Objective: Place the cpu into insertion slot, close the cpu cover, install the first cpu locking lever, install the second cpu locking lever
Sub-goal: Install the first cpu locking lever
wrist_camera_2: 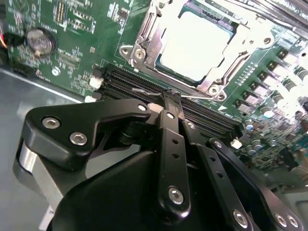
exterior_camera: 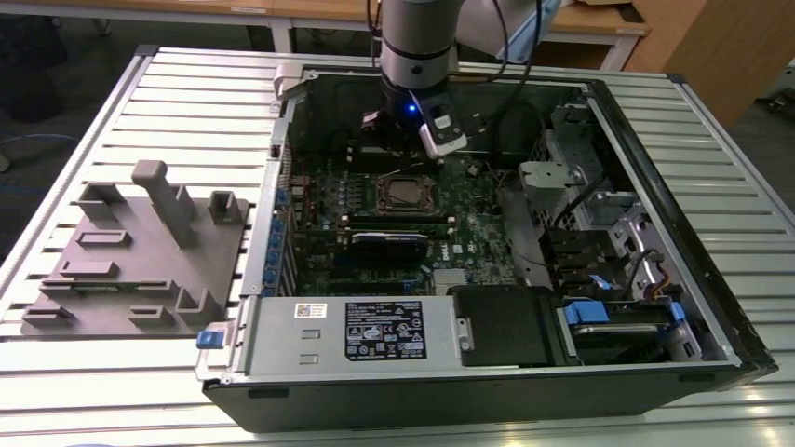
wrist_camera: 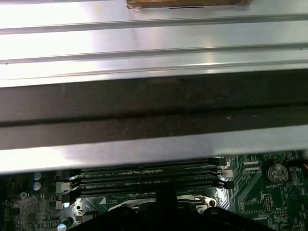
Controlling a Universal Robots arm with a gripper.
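In the second wrist view the cpu [wrist_camera_2: 196,44], a square chip with a silvery top, sits in the insertion slot [wrist_camera_2: 217,87] on the green motherboard. The cpu cover [wrist_camera_2: 142,44], a metal frame, lies flat around the chip. My gripper [wrist_camera_2: 168,97] hovers over the black memory slots [wrist_camera_2: 126,80] just beside the socket, its black fingers [wrist_camera_2: 167,126] drawn together at the tip and shut. A thin wire lever end [wrist_camera_2: 141,90] lies close to the tip. In the exterior view the gripper [exterior_camera: 400,151] hangs just behind the socket [exterior_camera: 400,193].
The open computer case [exterior_camera: 497,372] lies on a slatted metal table. A black card [exterior_camera: 389,244], power supply [exterior_camera: 360,331] and drive bays [exterior_camera: 621,321] fill its front. A grey fixture block [exterior_camera: 137,251] stands at the exterior view's left. The case wall [wrist_camera: 154,115] rises close behind the memory slots [wrist_camera: 144,179].
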